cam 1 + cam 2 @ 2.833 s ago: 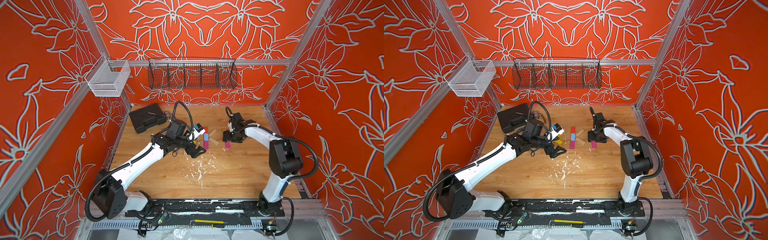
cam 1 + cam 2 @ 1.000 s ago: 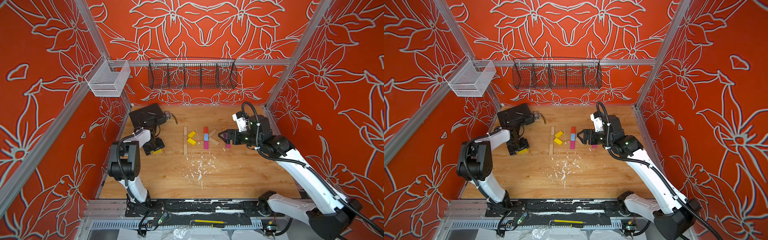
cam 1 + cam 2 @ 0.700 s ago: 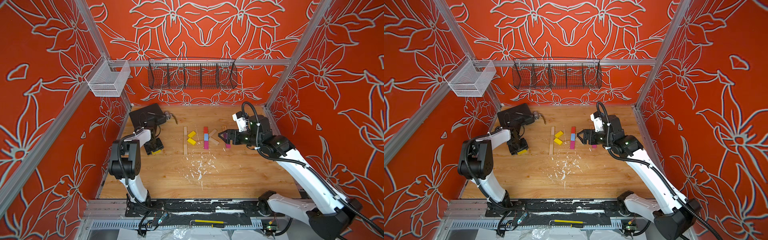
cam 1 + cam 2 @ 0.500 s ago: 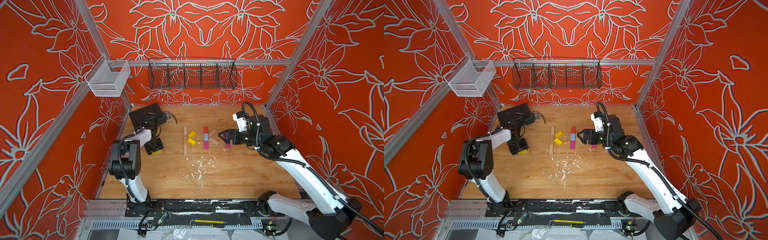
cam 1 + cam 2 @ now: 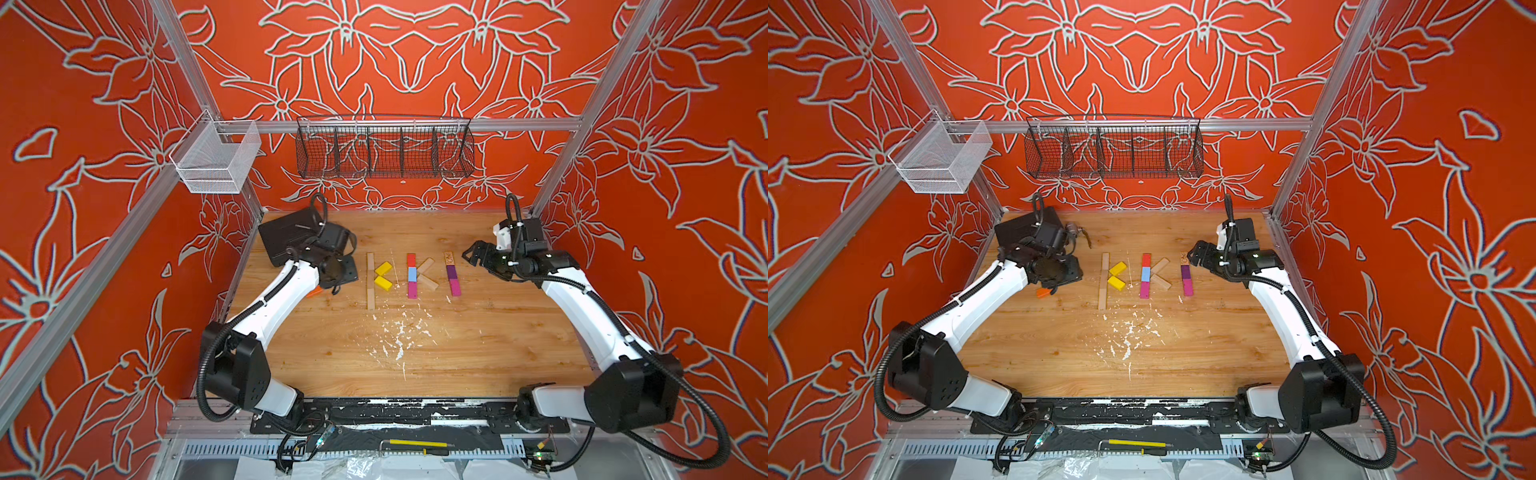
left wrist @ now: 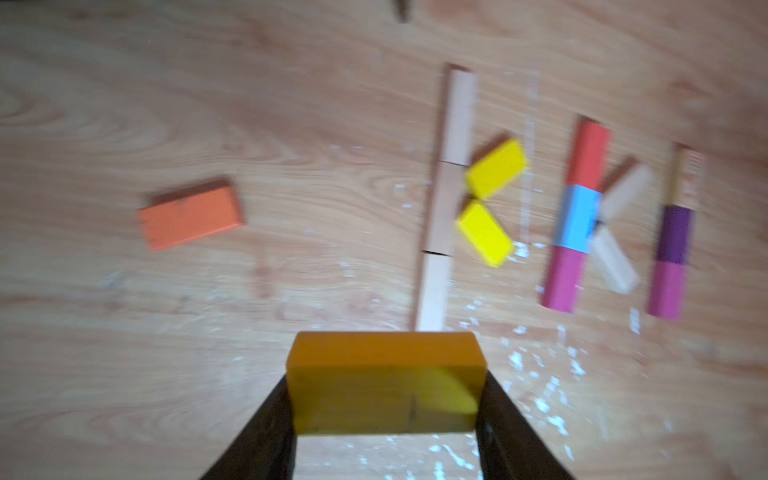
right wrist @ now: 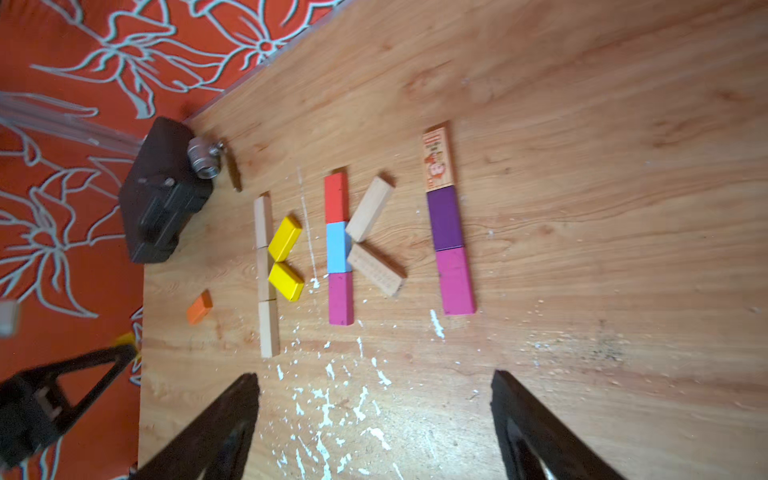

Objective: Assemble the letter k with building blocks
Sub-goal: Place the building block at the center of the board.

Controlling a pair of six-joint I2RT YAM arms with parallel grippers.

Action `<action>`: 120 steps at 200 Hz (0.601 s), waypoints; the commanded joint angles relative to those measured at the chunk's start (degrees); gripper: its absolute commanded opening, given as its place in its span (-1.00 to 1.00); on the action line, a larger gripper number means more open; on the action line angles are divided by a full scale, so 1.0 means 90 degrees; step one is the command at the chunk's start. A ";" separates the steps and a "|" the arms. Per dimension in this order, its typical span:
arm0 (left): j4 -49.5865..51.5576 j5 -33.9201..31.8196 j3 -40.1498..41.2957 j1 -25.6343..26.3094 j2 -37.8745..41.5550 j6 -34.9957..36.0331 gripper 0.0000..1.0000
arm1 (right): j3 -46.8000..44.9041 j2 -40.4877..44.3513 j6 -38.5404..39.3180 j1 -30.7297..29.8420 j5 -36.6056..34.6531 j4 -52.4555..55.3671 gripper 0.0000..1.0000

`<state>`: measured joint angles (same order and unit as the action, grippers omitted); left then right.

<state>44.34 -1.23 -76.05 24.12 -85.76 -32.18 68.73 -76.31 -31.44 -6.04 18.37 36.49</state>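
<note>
My left jaws clench a yellow block (image 6: 386,382) above the tabletop (image 6: 124,374); my right jaws gape, holding nothing. Beyond lie an orange block (image 6: 191,216) and block rows (image 6: 577,216); lettering on the printed bar (image 7: 437,158) is unreadable.

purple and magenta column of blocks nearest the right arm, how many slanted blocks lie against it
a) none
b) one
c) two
a: the column of a printed pale wooden bar, a purple bar and a magenta bar lies alone, with no slanted piece touching it.
</note>
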 commanded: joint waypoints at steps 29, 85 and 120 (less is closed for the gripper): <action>-0.0191 -0.0543 -0.1319 0.2521 -0.1503 -0.0281 0.03 | -0.0088 0.0288 -0.0072 0.0786 -0.0655 0.0707 0.79; -0.0369 -0.0596 -0.3000 0.3598 -0.3810 0.0114 0.03 | -0.0524 0.1293 0.0074 0.0899 -0.1182 0.0827 0.79; -0.0301 -0.0793 -0.3776 0.3617 -0.4811 0.0119 0.02 | -0.0667 0.1846 0.0155 0.0898 -0.1306 0.0950 0.79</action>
<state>40.25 -5.43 -105.41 57.10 -125.29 -31.27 63.92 -62.35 -31.00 1.85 9.06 42.70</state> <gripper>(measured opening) 0.577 0.896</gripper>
